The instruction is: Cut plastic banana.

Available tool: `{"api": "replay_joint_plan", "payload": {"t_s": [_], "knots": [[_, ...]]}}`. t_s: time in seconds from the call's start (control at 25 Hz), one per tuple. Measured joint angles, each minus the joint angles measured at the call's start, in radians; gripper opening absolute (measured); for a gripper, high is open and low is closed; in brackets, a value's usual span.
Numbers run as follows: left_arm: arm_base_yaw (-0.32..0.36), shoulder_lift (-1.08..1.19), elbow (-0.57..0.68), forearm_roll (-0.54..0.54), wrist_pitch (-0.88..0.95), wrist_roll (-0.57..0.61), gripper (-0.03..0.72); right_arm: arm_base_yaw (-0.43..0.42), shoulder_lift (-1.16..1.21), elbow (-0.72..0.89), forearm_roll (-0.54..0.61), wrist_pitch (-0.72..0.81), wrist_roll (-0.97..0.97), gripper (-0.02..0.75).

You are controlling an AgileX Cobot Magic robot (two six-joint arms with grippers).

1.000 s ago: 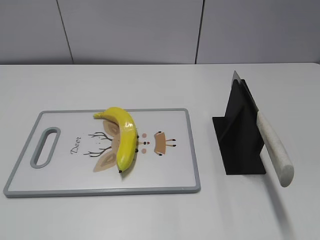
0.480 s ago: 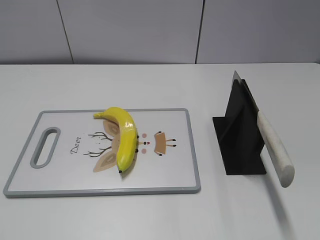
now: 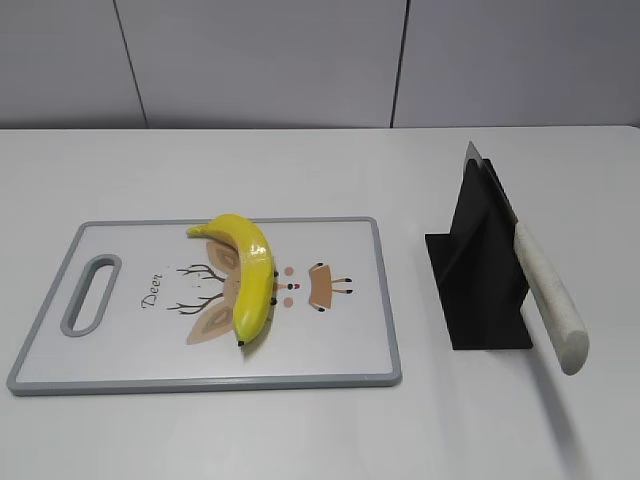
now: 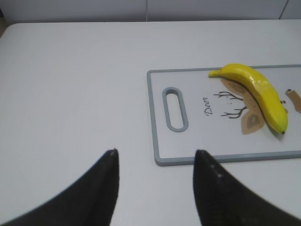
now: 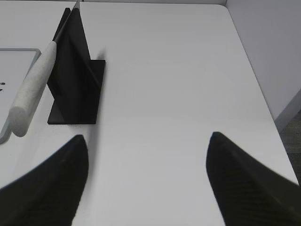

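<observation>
On the left of the white tabletop (image 3: 300, 160) lies a cutting board (image 3: 340, 335) with a grey rim, a slotted handle hole (image 3: 90, 294) at its left end, and a printed deer drawing with the word "Deer". The plastic banana (image 3: 250, 275) rests on the board, just left of its middle, lying across the drawing. Its stem end points toward the far left, and its curved body runs toward the near edge. It is whole, with no cut showing.

To the right, well apart from the board, stands a black knife stand (image 3: 478, 270) on a flat base. In it sits the knife (image 3: 545, 292): the blade is slotted into the upright part, tip toward the far side, and the pale speckled handle slants out over the near right of the base, free of any grasp.

In the left wrist view, the left gripper (image 4: 155, 162) hangs above bare tabletop near the board's handle end, its dark fingers (image 4: 106, 188) spread apart and holding nothing. In the right wrist view, the right gripper (image 5: 146, 150) hovers over the tabletop to the right of the stand, its fingers (image 5: 244, 179) set wide and empty.
</observation>
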State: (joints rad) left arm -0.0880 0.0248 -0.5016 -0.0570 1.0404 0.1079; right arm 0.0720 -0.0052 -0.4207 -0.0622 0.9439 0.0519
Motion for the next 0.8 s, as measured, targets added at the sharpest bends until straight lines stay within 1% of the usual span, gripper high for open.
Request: {"api": "replay_joint_plan", "payload": {"t_s": [0.8], "knots": [[0.0, 0.0, 0.0, 0.0, 0.0, 0.0, 0.467, 0.0, 0.0, 0.0, 0.0, 0.001, 0.0, 0.592]]}}
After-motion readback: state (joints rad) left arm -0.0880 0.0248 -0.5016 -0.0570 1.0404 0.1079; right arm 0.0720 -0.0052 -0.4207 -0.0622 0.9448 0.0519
